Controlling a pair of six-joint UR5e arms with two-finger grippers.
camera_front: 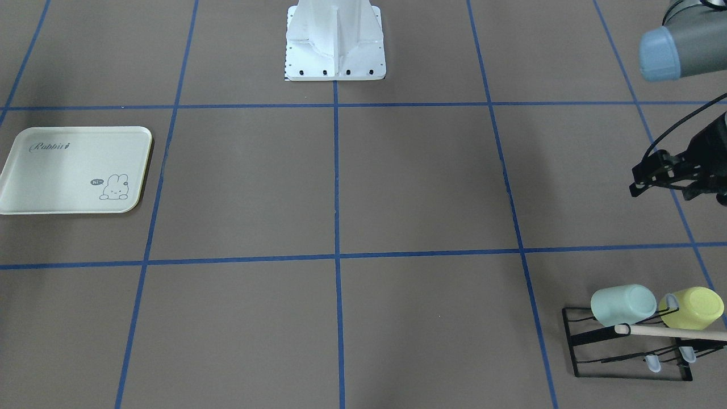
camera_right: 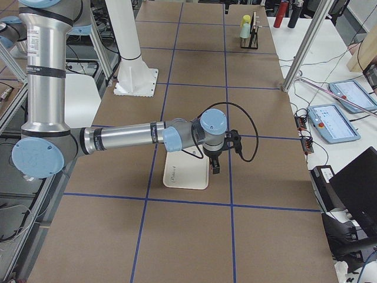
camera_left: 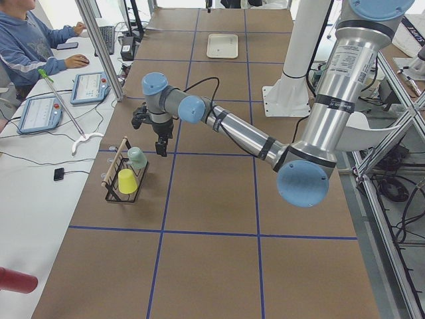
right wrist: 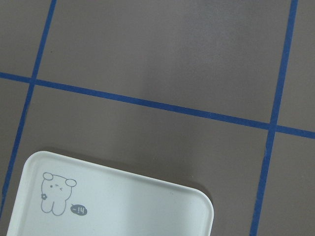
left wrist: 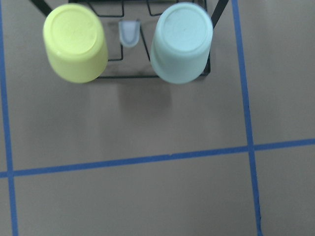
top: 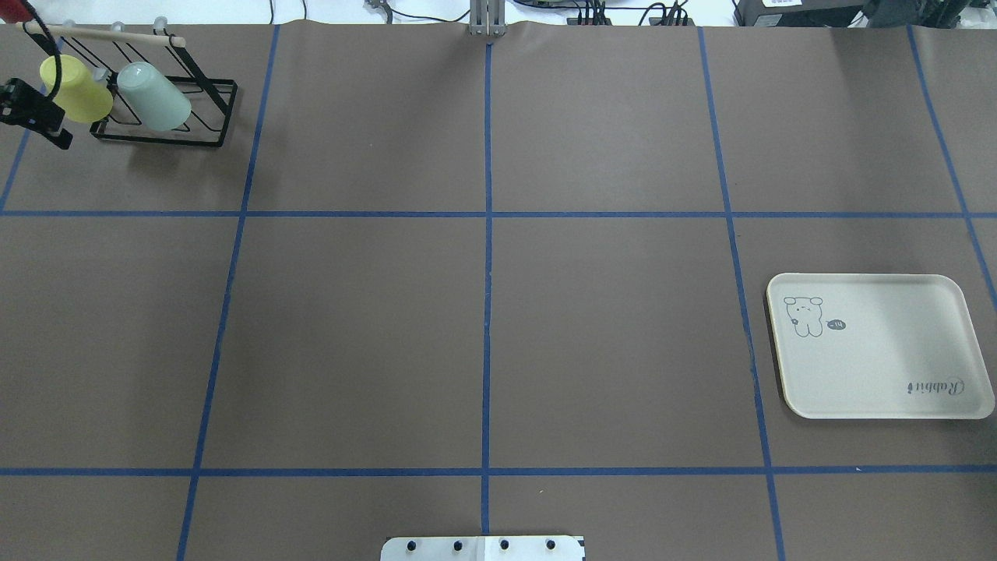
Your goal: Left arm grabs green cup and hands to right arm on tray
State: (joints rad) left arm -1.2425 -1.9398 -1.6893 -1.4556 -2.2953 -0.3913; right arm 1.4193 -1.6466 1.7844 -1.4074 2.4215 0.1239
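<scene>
The pale mint green cup [camera_front: 623,304] hangs mouth-down and tilted on a black wire rack [camera_front: 625,355], beside a yellow-green cup [camera_front: 693,307]. In the left wrist view the green cup's base [left wrist: 181,43] is at upper right and the yellow-green cup [left wrist: 75,43] at upper left. My left gripper [camera_front: 635,180] hovers short of the rack, apart from both cups, jaws open and empty. The cream tray [top: 880,347] lies empty at the table's right. My right gripper [camera_right: 213,165] hangs over the tray's edge [camera_right: 185,174]; it is open.
A wooden bar [camera_front: 670,332] tops the rack. The white robot base [camera_front: 335,45] stands mid-table at my side. Blue tape lines grid the brown table. An operator [camera_left: 26,46] with tablets sits along the far side.
</scene>
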